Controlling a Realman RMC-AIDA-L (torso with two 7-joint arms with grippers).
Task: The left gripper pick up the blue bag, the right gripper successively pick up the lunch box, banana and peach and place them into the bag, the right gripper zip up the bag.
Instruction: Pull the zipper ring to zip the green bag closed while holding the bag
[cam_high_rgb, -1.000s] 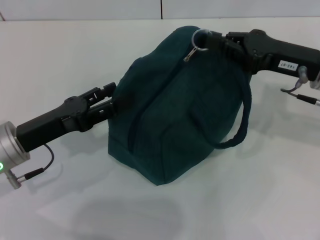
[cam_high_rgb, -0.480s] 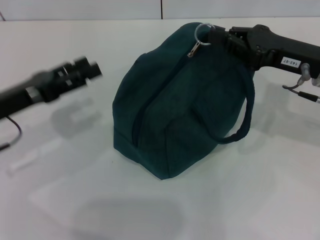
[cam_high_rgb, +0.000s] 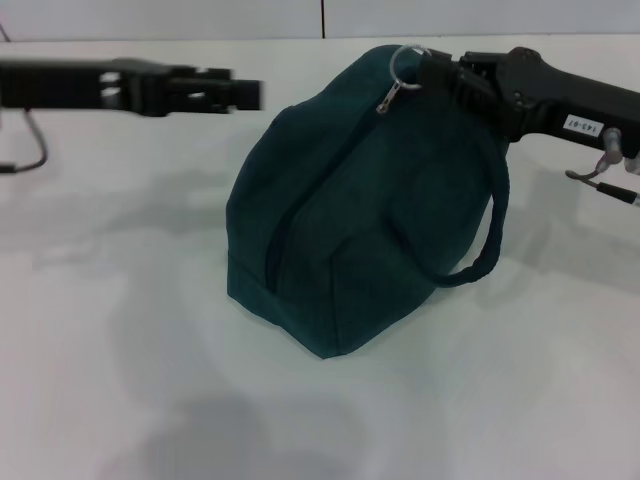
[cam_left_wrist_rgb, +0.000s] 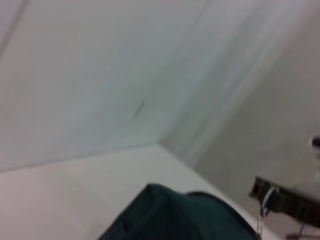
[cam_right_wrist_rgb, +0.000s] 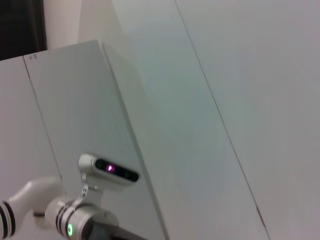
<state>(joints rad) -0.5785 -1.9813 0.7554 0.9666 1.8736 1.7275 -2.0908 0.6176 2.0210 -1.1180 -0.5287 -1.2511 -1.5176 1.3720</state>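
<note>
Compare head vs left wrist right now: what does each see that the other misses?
Head only: the left gripper raised clear of the blue bag, the bag's whole body, zipper line and loop handle. Left wrist only: the wall corner behind the table. Both: the bag top and the right gripper at the ring pull.

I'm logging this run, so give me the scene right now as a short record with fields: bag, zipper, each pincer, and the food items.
bag: blue bag stands on the white table, closed
zipper: drawn shut, metal ring pull at the bag's top, far end
right pincer: right gripper at the ring pull, apparently gripping it
left pincer: left gripper off the bag, in the air beside its upper left, touching nothing
lunch box, banana, peach: not visible
loop handle: one hangs down the bag's right side
</note>
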